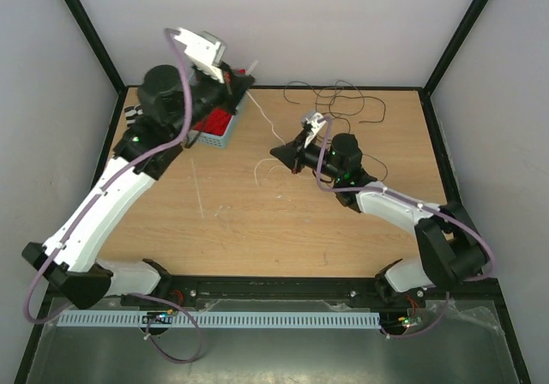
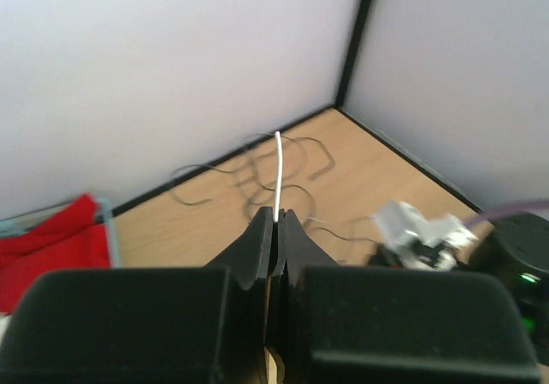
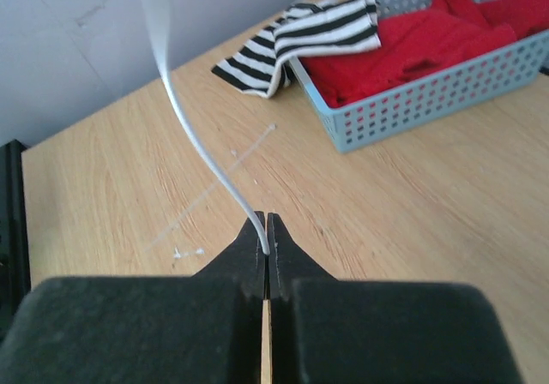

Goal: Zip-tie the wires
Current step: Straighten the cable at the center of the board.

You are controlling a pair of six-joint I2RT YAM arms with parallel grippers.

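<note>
My left gripper [image 1: 246, 79] is raised over the back left of the table, above the basket. In the left wrist view it [image 2: 277, 215] is shut on the zip tie [image 2: 278, 174], whose white tip sticks straight out past the fingertips. The dark wires [image 1: 343, 101] curl in loops at the back of the table, and the left wrist view shows them [image 2: 257, 165] beyond the tip. My right gripper [image 1: 276, 152] is well above the table, near its middle, pointing left. It [image 3: 267, 219] is shut on a thin pale wire strand [image 3: 202, 148] that curves up and left from the jaws.
A light-blue basket [image 1: 219, 135] at the back left holds red cloth [image 3: 403, 45]. A black-and-white striped cloth [image 3: 283, 45] hangs over its corner onto the table. Black frame posts and pale walls close in the back and sides.
</note>
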